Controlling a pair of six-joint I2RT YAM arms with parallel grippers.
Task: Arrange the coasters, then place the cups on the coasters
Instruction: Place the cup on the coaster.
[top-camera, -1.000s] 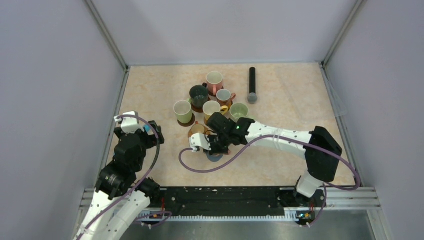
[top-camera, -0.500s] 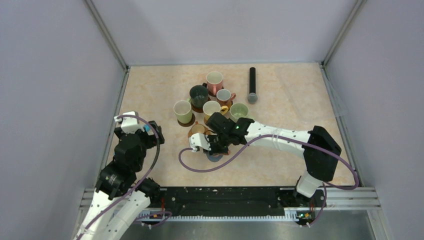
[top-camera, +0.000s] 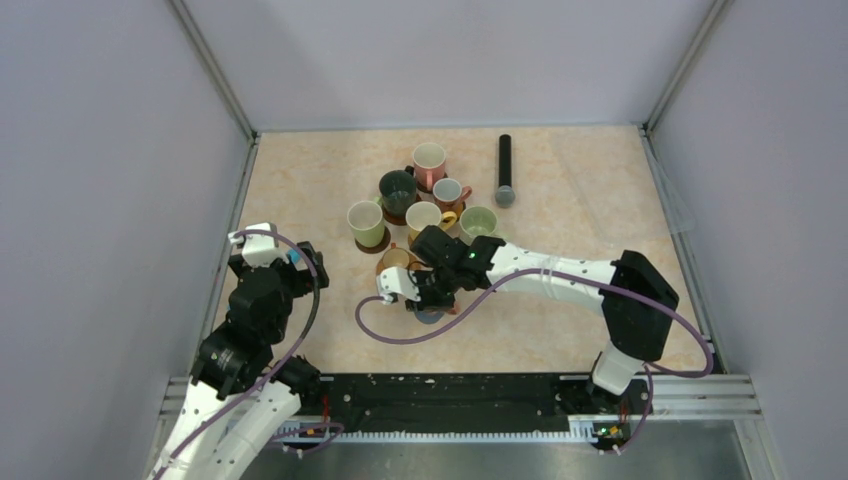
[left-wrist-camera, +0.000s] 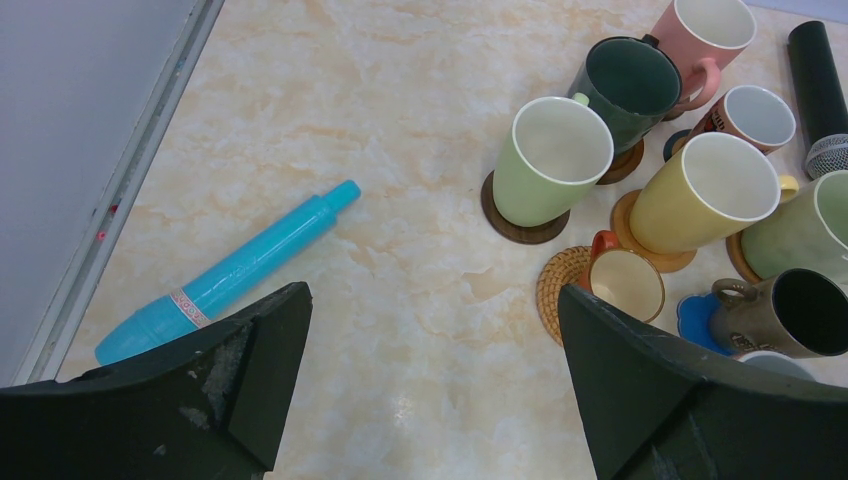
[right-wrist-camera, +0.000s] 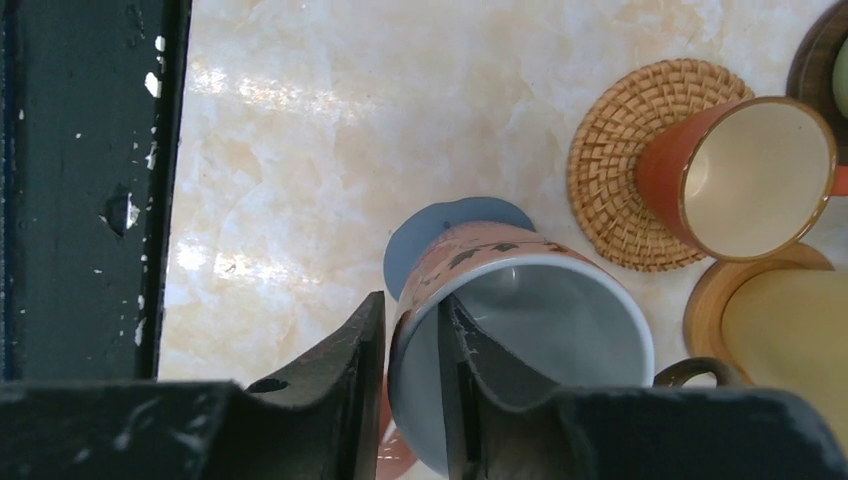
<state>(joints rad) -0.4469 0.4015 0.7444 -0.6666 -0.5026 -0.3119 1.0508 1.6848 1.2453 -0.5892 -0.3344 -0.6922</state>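
A: Pink mug (right-wrist-camera: 520, 340) sat on the grey-blue coaster (right-wrist-camera: 430, 235), at the near side of the cluster, just beside the wicker coaster (right-wrist-camera: 610, 150) that carried the orange cup (right-wrist-camera: 750, 180). We marked it as placed.
B: Right gripper (right-wrist-camera: 412, 305)?
A: Fingers (right-wrist-camera: 350, 380) narrow, one inside the rim and one outside, with the wall between them. The rim pinch made sense to us, since the cups were packed too close for a side grab. We couldn't tell whether they pinched the wall or stood just off it.
B: Left gripper (left-wrist-camera: 432, 295)?
A: Wide, nothing in it, parked at the left over bare table (left-wrist-camera: 420, 120) near a blue pen (left-wrist-camera: 230, 275). We judged it sat there so the arms wouldn't clash.
B: Other cups?
A: From the left wrist, the pale green cup (left-wrist-camera: 550, 160), yellow cup (left-wrist-camera: 700, 200) and dark green cup (left-wrist-camera: 630, 85) each sat on a disc. We read the task as nearly done. Our next call was a straight lift clear of the rim.
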